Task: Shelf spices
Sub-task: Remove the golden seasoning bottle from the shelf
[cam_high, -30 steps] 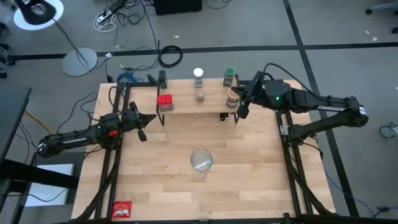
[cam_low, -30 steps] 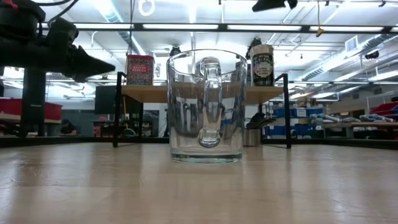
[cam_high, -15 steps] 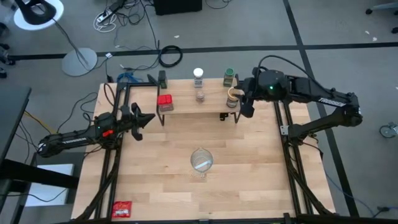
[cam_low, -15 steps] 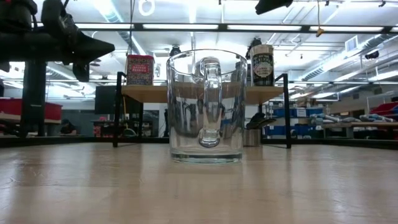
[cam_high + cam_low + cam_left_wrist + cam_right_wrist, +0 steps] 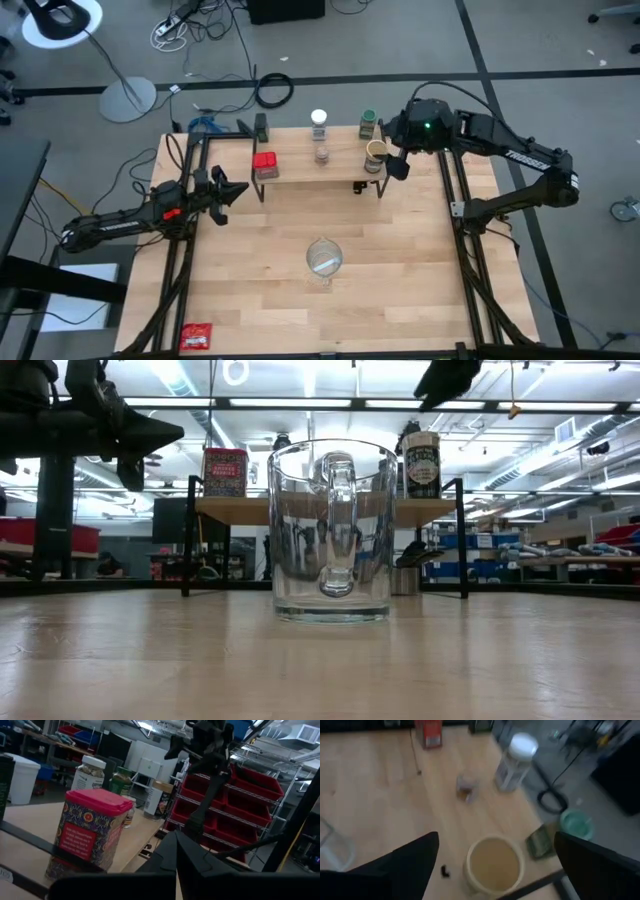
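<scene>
- The wooden surface (image 5: 300, 300) carries the shelf (image 5: 300, 168) at its 12 o'clock edge.
- The tan-lidded jar (image 5: 376, 152) stands on the shelf's 3 o'clock end.
- The right gripper (image 5: 396, 152), spread wide and holding nothing, hangs just beside that jar.
- The left gripper (image 5: 232, 192), pinched closed and empty, waits at 9 o'clock.
- A glass mug (image 5: 323, 259) stands mid-surface.

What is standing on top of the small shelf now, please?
On the shelf stand the red tin, white-lidded jar, tiny brownish jar, green-lidded jar and tan-lidded jar, under the open right gripper. The dark green tin is at its rear edge.
</scene>
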You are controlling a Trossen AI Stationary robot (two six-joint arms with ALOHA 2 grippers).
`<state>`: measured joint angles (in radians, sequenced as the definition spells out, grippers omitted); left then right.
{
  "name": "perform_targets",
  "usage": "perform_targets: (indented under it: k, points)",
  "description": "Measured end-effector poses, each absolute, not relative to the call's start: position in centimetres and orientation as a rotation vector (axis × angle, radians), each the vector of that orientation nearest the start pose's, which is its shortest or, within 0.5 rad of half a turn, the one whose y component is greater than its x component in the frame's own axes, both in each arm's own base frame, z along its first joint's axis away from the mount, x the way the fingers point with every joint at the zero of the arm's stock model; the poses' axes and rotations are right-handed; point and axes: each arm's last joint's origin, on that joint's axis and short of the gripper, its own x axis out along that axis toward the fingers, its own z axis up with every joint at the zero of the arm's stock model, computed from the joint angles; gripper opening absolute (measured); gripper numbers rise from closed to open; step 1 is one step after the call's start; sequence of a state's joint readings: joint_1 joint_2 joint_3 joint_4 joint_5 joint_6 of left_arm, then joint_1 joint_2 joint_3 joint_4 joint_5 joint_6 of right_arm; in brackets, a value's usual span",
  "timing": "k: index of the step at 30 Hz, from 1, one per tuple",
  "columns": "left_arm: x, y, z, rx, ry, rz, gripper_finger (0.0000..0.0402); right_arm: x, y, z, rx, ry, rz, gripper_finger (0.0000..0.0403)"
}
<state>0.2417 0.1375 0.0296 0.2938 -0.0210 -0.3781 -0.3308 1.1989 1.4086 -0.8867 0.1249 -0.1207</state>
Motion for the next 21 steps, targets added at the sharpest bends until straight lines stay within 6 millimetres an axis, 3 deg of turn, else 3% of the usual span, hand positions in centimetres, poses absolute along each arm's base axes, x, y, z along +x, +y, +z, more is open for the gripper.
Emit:
perform_targets:
  k: [15, 21]
  points:
    - [10.1, 2.4, 18.9, -0.355, -0.199, 0.17, 0.0077, 23.9, -10.7, 36.2, 0.055, 0.905, -0.416, 0.0399]
    - [10.1, 2.4, 18.7, -0.355, -0.18, 0.175, 0.0087, 24.5, -11.4, 34.9, 0.083, 0.983, -0.397, 0.0391]
